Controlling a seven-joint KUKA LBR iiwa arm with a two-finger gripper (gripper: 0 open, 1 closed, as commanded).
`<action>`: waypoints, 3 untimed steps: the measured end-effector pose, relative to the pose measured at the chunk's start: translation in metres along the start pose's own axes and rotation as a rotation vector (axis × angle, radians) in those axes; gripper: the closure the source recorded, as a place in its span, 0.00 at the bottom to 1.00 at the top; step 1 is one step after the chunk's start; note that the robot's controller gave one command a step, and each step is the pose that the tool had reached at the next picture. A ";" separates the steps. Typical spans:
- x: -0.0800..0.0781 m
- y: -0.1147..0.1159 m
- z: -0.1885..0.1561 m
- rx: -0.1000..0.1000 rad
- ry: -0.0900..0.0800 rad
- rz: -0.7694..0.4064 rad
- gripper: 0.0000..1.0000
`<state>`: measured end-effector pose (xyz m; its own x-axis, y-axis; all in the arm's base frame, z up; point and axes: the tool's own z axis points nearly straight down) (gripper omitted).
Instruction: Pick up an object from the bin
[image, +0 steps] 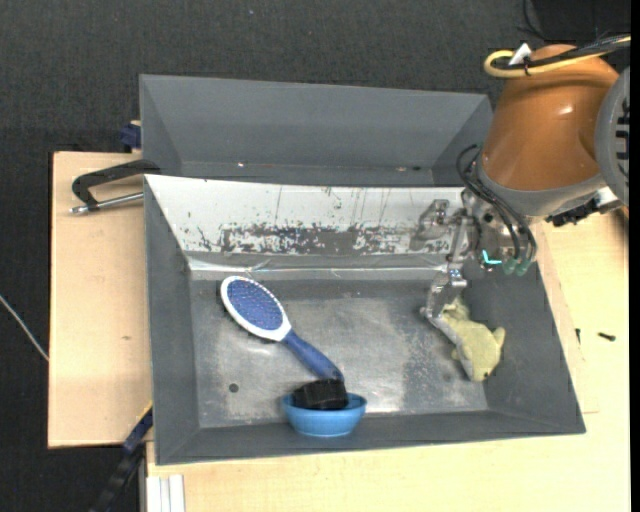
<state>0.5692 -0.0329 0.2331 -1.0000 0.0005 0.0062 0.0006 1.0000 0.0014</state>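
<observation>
My gripper (441, 303) hangs at the bin's right side, its fingertips low near the floor. A pale yellow soft toy (476, 345) lies just below and right of the fingertips, touching or nearly touching them. A blue hairbrush (267, 315) with a white-rimmed oval head lies on the floor to the left, its handle pointing toward the front. At the front edge sits a small blue bowl (323, 414) with a black object (322, 395) in it.
The orange cover on the arm's wrist stands above the bin's right back corner. The bin's sloped walls rise close on the right of the gripper. Bare floor lies between the hairbrush and the toy.
</observation>
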 end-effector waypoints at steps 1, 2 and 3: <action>-0.002 -0.095 0.163 -0.001 -0.010 -0.176 0.00; -0.003 -0.092 0.160 -0.002 -0.014 -0.180 1.00; -0.007 -0.067 0.013 0.007 -0.019 -0.492 1.00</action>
